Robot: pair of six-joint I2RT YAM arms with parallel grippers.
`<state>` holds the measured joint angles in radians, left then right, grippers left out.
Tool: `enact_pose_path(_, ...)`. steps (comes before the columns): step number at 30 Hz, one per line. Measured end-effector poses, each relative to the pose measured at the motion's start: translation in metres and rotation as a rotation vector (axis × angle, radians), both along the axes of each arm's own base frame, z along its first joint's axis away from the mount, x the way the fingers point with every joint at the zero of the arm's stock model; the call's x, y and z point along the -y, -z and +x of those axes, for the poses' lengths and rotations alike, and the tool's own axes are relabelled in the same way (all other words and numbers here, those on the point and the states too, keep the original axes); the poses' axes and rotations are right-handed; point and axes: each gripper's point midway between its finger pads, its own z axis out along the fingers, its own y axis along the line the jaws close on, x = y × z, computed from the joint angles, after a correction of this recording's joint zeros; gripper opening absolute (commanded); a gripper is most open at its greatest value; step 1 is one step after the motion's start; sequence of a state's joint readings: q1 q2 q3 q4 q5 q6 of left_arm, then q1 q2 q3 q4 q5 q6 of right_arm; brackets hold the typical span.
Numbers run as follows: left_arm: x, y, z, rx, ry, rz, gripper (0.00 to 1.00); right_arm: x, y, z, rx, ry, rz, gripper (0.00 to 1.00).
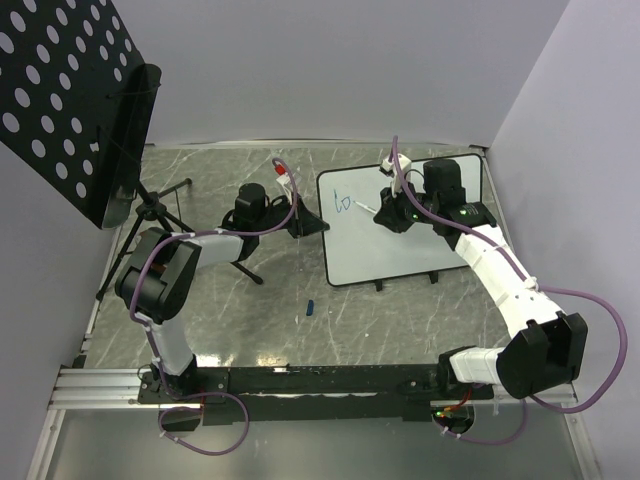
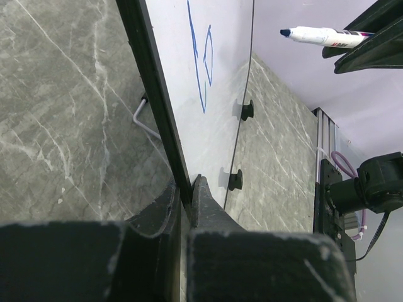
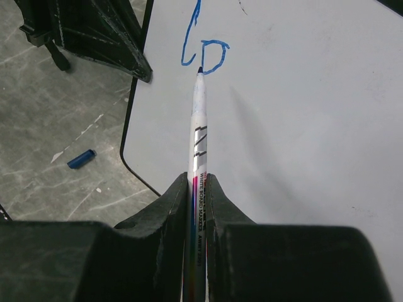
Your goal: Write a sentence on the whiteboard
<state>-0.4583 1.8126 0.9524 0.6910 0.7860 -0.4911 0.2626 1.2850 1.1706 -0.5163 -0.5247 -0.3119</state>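
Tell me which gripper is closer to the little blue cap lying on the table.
Left. The left gripper clamps the whiteboard's left edge, directly beyond the cap; the right gripper holds a marker farther right, over the whiteboard's surface.

Left arm (image 1: 165, 275): white rounded link shells, with bulky black joint housings at elbow and shoulder and a black wrist section. Right arm (image 1: 505, 280): same build, white links and black motor blocks. Thin purple cable (image 1: 244, 425) follows the left arm's links and loops loose by its base. A matching purple cable (image 1: 622, 335) arcs wide off the right arm. Left gripper (image 2: 187, 189) and right gripper (image 3: 198, 182): matte black plastic. Each has two thick fingers (image 3: 157, 214) tapering to narrow tips, edges scuffed with pale speckled wear. Both bases are bolted to a black plate (image 1: 320, 378) on a silver aluminium rail (image 1: 100, 385) at the table's near edge.
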Motion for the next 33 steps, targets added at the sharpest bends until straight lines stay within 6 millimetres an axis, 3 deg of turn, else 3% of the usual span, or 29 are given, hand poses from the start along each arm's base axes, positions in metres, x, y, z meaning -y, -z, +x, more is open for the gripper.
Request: enact_pose_path(33,0.0004,-0.001,-0.0003,0.003,0.0,-0.001,0.01,0.0003,-0.0001,0.0005,0.008,-0.006,-0.006,0.0)
